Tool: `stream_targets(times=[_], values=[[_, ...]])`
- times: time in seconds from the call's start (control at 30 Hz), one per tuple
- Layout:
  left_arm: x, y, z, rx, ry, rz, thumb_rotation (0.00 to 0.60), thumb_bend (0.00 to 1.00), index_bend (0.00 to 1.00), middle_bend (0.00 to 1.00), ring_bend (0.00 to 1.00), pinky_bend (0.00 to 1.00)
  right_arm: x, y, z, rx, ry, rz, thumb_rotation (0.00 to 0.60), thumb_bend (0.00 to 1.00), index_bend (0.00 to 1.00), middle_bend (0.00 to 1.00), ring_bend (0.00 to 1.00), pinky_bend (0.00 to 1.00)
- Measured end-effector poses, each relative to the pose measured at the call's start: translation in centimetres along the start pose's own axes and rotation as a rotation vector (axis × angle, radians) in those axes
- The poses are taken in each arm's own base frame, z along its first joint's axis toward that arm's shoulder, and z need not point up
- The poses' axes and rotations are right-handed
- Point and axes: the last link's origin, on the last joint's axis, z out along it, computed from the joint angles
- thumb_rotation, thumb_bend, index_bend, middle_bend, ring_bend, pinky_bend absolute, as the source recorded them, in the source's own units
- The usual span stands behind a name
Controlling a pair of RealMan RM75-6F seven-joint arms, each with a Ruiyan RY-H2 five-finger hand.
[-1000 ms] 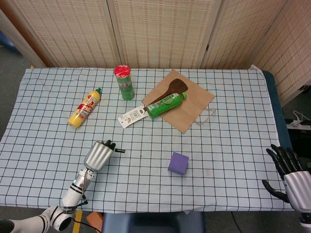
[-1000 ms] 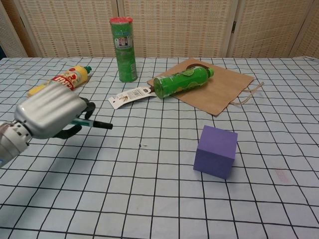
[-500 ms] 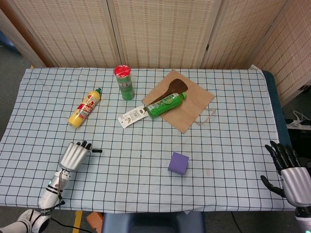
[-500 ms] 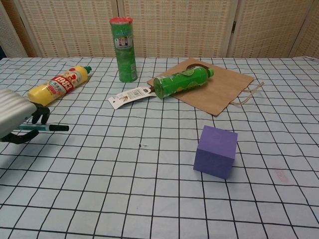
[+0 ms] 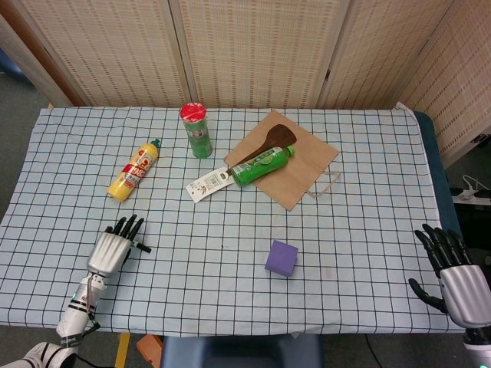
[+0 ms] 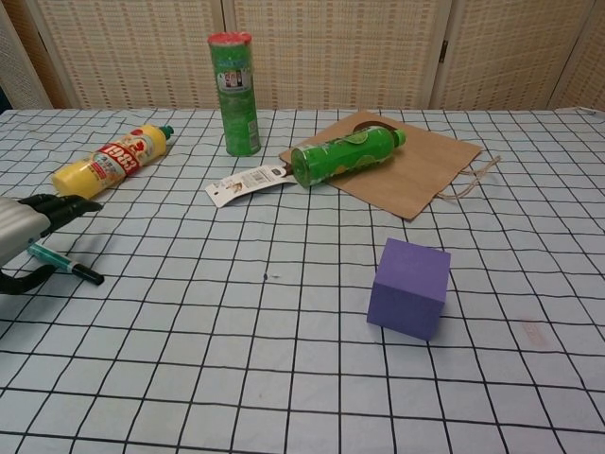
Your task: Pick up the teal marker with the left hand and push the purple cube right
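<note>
The teal marker (image 6: 61, 264) with its black cap lies slanted on the checked cloth at the near left, its tip showing in the head view (image 5: 143, 247). My left hand (image 5: 111, 249) is just over its near end, fingers stretched out straight and apart (image 6: 59, 208), not closed on it. The purple cube (image 5: 281, 257) stands alone at the near centre of the table (image 6: 409, 288), far to the right of the marker. My right hand (image 5: 453, 272) hangs off the table's right edge with fingers spread and nothing in it.
At the back left lie a yellow sauce bottle (image 5: 134, 169) and an upright green canister (image 5: 196, 129). A green bottle (image 5: 262, 164), a wooden spoon (image 5: 268, 142) and a white tag (image 5: 209, 184) sit by a brown paper bag (image 5: 303, 165).
My left hand has drawn back left, away from the cube, and its fingers have opened. The marker it held level now lies slanted on the cloth. The cube has not moved.
</note>
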Motion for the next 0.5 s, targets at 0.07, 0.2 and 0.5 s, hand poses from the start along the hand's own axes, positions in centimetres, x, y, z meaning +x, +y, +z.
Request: stream_targets(times=[0.07,0.2,0.5], values=[[1.1,0.0,-0.7,-0.002,0.022,-0.049,0.600,0.39,0.00,0.00,0.03,0.29,0.0,0.0,0.0,0.000,0.002,0.002,0.600,0.17,0.00,0.00,0.00,0.03],[3.6,-0.6,-3.2,0.010,0.073,-0.199,0.600,0.37,0.00,0.00,0.00,0.17,0.2,0.2,-0.1,-0.002,0.007,0.002,0.600,0.17,0.00,0.00,0.00,0.00],[6.8,-3.6,-12.0,0.036,0.157,-0.465,0.600,0.36,0.03,0.01,0.00,0.05,-0.2,-0.1,-0.2,0.012,-0.010,-0.003,0.600,0.17,0.00,0.00,0.00,0.00]])
